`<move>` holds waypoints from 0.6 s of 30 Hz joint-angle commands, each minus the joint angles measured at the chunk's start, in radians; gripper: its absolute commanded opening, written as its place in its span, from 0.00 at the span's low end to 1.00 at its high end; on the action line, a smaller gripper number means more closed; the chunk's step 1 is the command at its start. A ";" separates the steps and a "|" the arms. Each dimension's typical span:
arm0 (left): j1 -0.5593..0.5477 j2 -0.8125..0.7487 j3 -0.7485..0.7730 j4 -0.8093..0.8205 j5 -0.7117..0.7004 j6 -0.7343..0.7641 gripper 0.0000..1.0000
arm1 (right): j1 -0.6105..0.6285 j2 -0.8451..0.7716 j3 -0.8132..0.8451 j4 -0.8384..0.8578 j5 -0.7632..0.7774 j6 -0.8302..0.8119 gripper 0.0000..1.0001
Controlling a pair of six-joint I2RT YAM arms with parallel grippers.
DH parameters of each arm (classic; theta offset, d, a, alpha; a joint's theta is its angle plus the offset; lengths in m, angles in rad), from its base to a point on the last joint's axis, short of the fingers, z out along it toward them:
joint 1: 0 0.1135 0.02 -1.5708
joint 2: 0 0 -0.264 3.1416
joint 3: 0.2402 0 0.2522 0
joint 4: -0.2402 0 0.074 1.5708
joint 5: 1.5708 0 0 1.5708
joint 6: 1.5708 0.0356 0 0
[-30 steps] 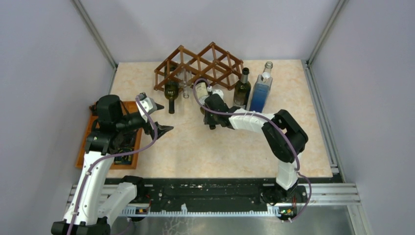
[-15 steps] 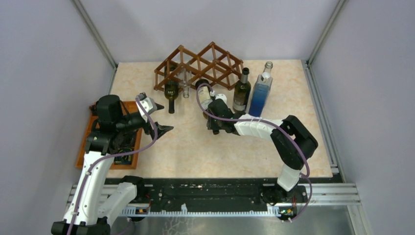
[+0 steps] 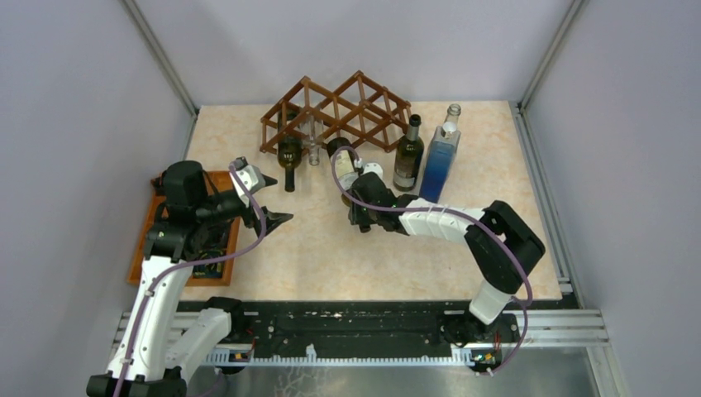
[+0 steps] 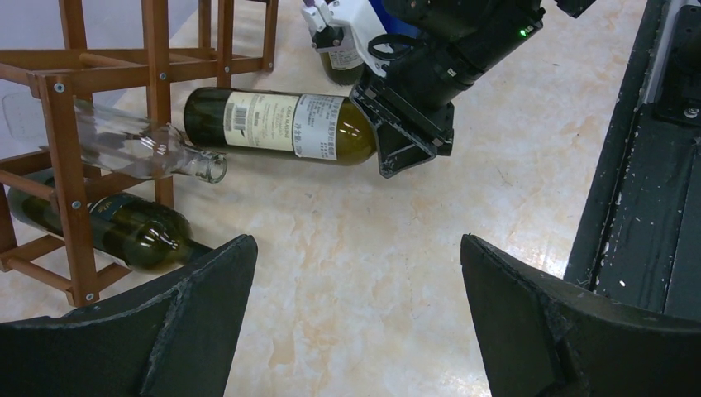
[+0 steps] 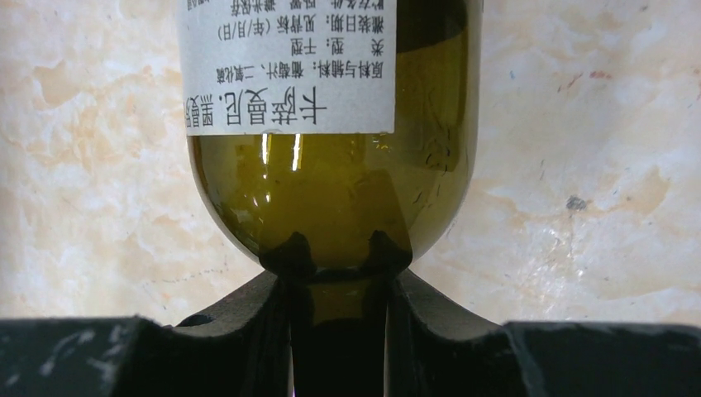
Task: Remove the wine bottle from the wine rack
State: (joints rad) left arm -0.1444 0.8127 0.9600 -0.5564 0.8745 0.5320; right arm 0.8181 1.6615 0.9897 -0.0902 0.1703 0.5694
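The wine rack (image 3: 335, 109) is a brown lattice of slats at the back of the table; its left end shows in the left wrist view (image 4: 64, 124). A green wine bottle (image 3: 342, 163) with a white label lies level just in front of it, base toward the rack (image 4: 273, 124). My right gripper (image 3: 357, 188) is shut on its neck (image 5: 339, 273), with the bottle's shoulder (image 5: 331, 198) right above the fingers. My left gripper (image 3: 266, 198) hangs open left of the bottle, nothing between its fingers (image 4: 355, 244).
A dark bottle (image 3: 289, 157) and a clear glass bottle (image 3: 314, 147) stick out of the rack's lower cells. A dark bottle (image 3: 408, 153) and a blue bottle (image 3: 441, 153) stand right of the rack. An orange-brown tray (image 3: 142, 240) lies at the left edge.
My right gripper has drawn the wine bottle toward the near edge, away from the rack. The left arm has stayed still.
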 commanded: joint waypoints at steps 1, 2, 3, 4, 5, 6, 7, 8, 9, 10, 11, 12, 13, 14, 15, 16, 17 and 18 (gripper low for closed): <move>-0.004 -0.013 -0.003 0.012 0.018 0.002 0.99 | 0.016 -0.081 0.012 0.155 0.028 -0.003 0.00; -0.004 -0.013 -0.003 0.012 0.019 0.001 0.99 | 0.017 -0.083 0.009 0.155 0.029 -0.003 0.00; -0.004 -0.012 -0.001 0.012 0.018 0.000 0.99 | 0.016 -0.088 0.006 0.153 0.034 -0.003 0.00; -0.004 -0.012 0.000 0.012 0.018 0.001 0.99 | 0.017 -0.093 0.006 0.153 0.036 -0.004 0.00; -0.004 -0.012 0.001 0.012 0.017 0.000 0.99 | 0.016 -0.099 0.006 0.150 0.039 -0.006 0.00; -0.004 -0.011 0.002 0.012 0.016 0.001 0.99 | 0.017 -0.108 0.005 0.147 0.041 -0.010 0.00; -0.004 -0.012 0.002 0.012 0.015 0.002 0.99 | 0.017 -0.115 0.006 0.142 0.043 -0.012 0.00; -0.004 -0.012 0.002 0.012 0.014 0.003 0.99 | 0.017 -0.126 0.005 0.140 0.043 -0.015 0.00; -0.004 -0.012 0.003 0.012 0.013 0.003 0.99 | 0.016 -0.138 0.004 0.138 0.044 -0.018 0.00; -0.004 -0.012 0.004 0.012 0.013 0.005 0.99 | 0.016 -0.149 0.003 0.133 0.047 -0.021 0.00; -0.004 -0.012 0.005 0.011 0.013 0.005 0.99 | 0.017 -0.164 0.003 0.127 0.049 -0.023 0.00; -0.004 -0.012 0.005 0.010 0.013 0.005 0.99 | 0.017 -0.175 0.005 0.122 0.049 -0.025 0.00; -0.004 -0.012 0.005 0.011 0.014 0.005 0.99 | 0.016 -0.187 0.005 0.118 0.048 -0.026 0.00; -0.004 -0.011 0.005 0.011 0.015 0.005 0.99 | 0.018 -0.197 0.005 0.115 0.044 -0.027 0.00; -0.004 -0.012 0.006 0.010 0.015 0.006 0.99 | 0.017 -0.208 0.003 0.111 0.042 -0.026 0.00; -0.004 -0.013 0.009 0.008 0.014 0.009 0.99 | 0.017 -0.220 -0.003 0.107 0.040 -0.025 0.00; -0.004 -0.014 0.011 0.007 0.014 0.010 0.99 | 0.018 -0.234 -0.011 0.105 0.035 -0.020 0.00; -0.004 -0.013 0.013 0.004 0.014 0.014 0.99 | 0.017 -0.247 -0.018 0.099 0.027 -0.019 0.00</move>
State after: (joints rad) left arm -0.1444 0.8093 0.9600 -0.5568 0.8742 0.5327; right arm 0.8276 1.5326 0.9676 -0.1234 0.1715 0.5674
